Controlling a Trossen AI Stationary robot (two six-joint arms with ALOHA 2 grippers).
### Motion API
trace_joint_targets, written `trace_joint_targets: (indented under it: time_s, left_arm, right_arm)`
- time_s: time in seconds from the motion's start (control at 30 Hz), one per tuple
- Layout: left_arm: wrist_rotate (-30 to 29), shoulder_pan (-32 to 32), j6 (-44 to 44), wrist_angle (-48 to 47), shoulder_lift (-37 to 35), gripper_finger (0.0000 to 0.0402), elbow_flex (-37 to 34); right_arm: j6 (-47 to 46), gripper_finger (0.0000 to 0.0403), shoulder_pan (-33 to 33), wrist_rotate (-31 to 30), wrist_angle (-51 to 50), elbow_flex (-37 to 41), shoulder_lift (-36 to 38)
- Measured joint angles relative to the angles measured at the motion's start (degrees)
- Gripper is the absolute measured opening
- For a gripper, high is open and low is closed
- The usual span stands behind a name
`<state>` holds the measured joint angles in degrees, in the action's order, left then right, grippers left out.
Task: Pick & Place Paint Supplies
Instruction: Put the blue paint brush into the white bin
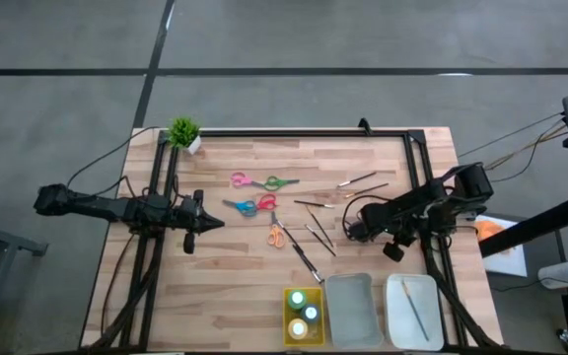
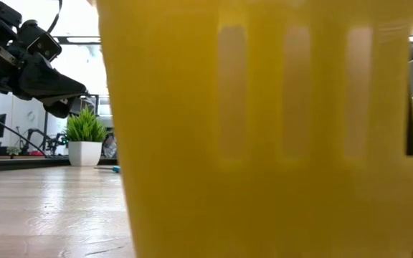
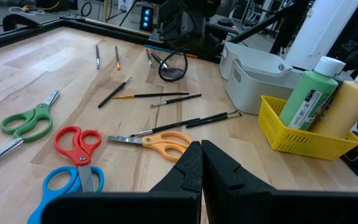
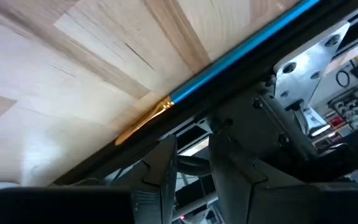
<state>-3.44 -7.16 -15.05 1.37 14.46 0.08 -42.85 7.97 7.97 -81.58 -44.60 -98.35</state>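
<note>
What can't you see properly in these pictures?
- Low view: the yellow tray blocks nearly the whole table.
- Right wrist view: only part of the blue-handled brush shows; the rest runs off the edge.
- High view: the brush in the white tray is too small for detail.

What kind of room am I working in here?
Likely a robotics lab or workshop: a framed wooden table on bare grey floor, electronics with lit indicators behind it, cables trailing off.
</note>
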Motion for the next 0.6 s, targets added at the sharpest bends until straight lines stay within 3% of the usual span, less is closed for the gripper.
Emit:
trace_joint_targets:
  time_s: [0.33, 0.6]
  left_arm:
    - [0.0, 0.01, 0.0, 0.01, 0.01, 0.0, 0.0]
    - [0.02, 0.01, 0.0, 0.02, 0.0, 0.0, 0.0]
  right_arm:
    - [1.67, 0.009, -0.52, 9.29, -0.24, -0.11, -1.82]
    - [2.64, 0.009, 1.72, 10.02, -0.31, -0.07, -11.6]
